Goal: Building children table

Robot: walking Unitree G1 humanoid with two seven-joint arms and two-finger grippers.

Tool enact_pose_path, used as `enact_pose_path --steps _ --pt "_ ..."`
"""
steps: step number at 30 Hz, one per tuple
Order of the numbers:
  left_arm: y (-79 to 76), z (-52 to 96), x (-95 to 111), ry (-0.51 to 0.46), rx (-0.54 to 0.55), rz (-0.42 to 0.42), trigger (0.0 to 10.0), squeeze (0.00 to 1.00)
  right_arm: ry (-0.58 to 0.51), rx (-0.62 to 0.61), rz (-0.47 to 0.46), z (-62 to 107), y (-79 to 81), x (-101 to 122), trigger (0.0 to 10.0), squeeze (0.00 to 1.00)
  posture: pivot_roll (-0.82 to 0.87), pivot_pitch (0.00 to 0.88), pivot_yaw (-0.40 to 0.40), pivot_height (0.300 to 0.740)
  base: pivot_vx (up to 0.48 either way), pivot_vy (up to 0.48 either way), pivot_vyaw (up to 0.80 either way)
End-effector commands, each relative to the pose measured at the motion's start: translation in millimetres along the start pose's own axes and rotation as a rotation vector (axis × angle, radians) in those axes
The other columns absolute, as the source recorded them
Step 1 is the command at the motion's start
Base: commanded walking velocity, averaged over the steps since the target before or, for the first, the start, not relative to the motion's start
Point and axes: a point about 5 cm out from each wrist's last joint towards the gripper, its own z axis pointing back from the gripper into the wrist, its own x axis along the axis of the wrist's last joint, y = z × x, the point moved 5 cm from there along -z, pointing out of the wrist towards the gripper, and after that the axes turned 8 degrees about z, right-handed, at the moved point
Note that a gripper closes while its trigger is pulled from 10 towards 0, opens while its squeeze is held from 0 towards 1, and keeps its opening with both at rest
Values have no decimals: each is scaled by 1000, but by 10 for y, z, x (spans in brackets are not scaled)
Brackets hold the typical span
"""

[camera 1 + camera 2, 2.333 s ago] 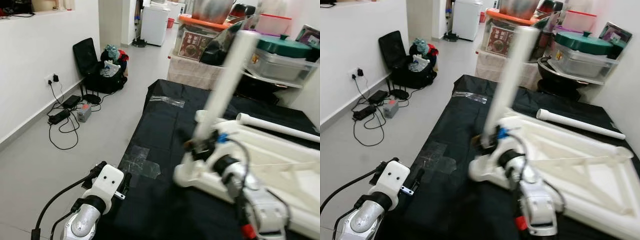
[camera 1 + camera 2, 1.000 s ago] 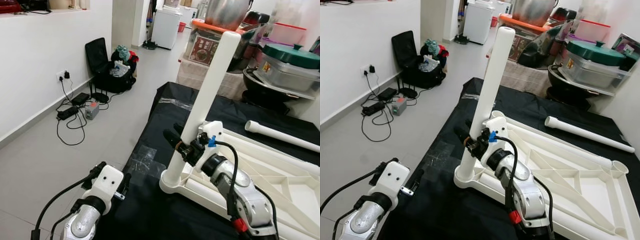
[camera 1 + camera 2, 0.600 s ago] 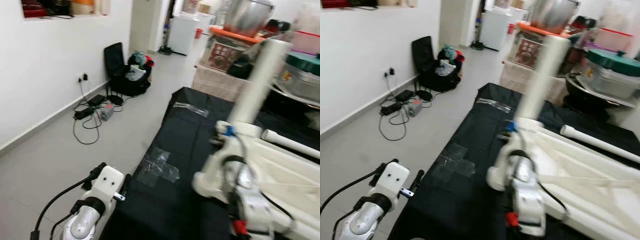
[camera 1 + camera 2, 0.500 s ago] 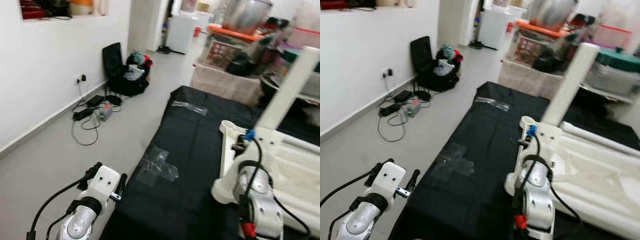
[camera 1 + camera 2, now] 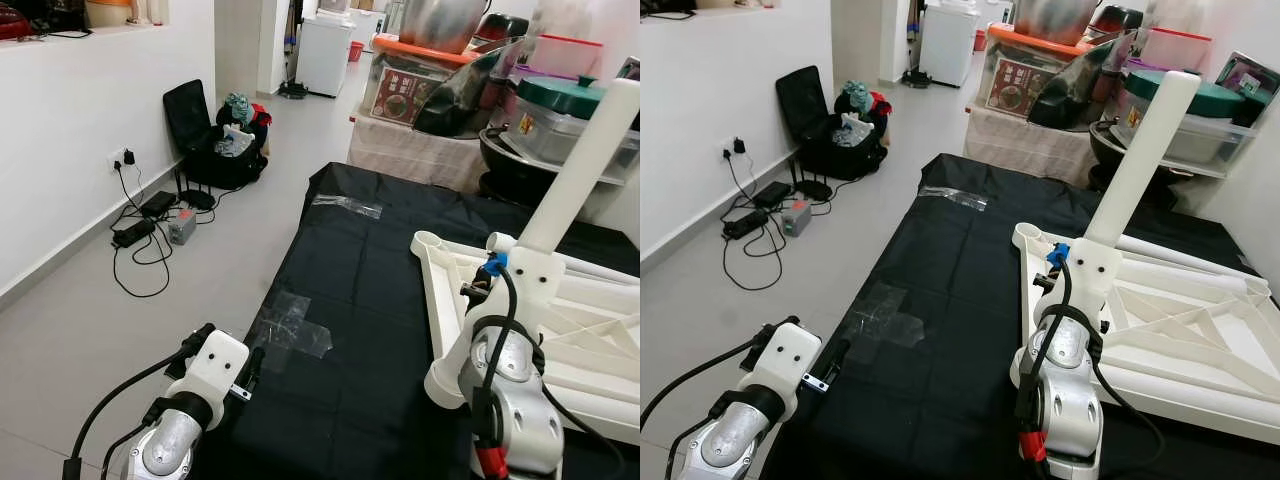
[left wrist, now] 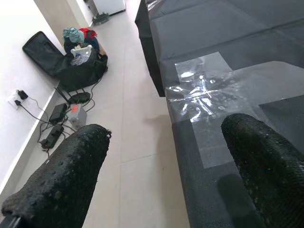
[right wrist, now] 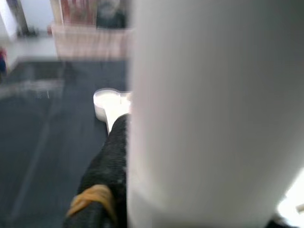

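One leg held upright at the near corner of the table frame, ready to be seated

One white leg (image 5: 1140, 160) rises tilted from the near corner of the white table frame (image 5: 1180, 330), which lies upside down on the black cloth (image 5: 940, 300). The right gripper (image 5: 1052, 268) is clamped on the leg low down, one black finger (image 7: 107, 161) pressed against it. To seat it well, I judge the leg should be brought square to the corner socket before pushing down. A spare leg (image 5: 600, 268) lies beyond the frame. The left gripper (image 6: 166, 175) hangs spread and empty over the cloth's taped edge.
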Motion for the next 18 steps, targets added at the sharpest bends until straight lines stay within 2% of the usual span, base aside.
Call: enact_pose_path --steps 1,2,6,7,10,12,13,15,16,18 --pt "-26 4 -5 8 -7 1 10000 0 31 9 12 0 47 -53 10000 682 113 0 -183 740 0 0 0" --pt "-27 3 -6 8 -7 1 10000 0 29 4 6 -1 33 -49 10000 1000 113 0 -183 740 0 0 0" --pt "-29 1 -8 8 -7 1 10000 0 30 20 16 -8 48 -34 10000 1000 112 0 -183 740 0 0 0" --pt "-31 1 -8 8 -7 1 10000 0 28 30 22 -13 59 -29 10000 0 111 0 -183 740 0 0 0" --pt "-34 0 -8 8 -7 2 10000 0 26 36 25 -16 66 -26 10000 0 111 0 -183 740 0 0 0" --pt "-33 -3 -11 8 -7 2 10000 0 -32 147 -38 -19 217 82 10000 0 112 0 -185 740 0 0 0" --pt "-33 -3 -11 8 -7 2 10000 0 -32 147 -38 -19 217 82 10000 0 112 0 -185 740 0 0 0" --pt "-34 -5 -15 7 -7 3 10000 0 -92 272 -94 1 379 200 10000 0 114 0 -187 740 0 0 0" --pt "-34 -5 -15 7 -7 3 10000 0 -92 272 -94 1 379 200 10000 0 114 0 -187 740 0 0 0" --pt "-29 -8 -22 8 -6 3 10000 0 -137 408 -122 77 567 311 10000 0 119 0 -190 740 0 0 0"
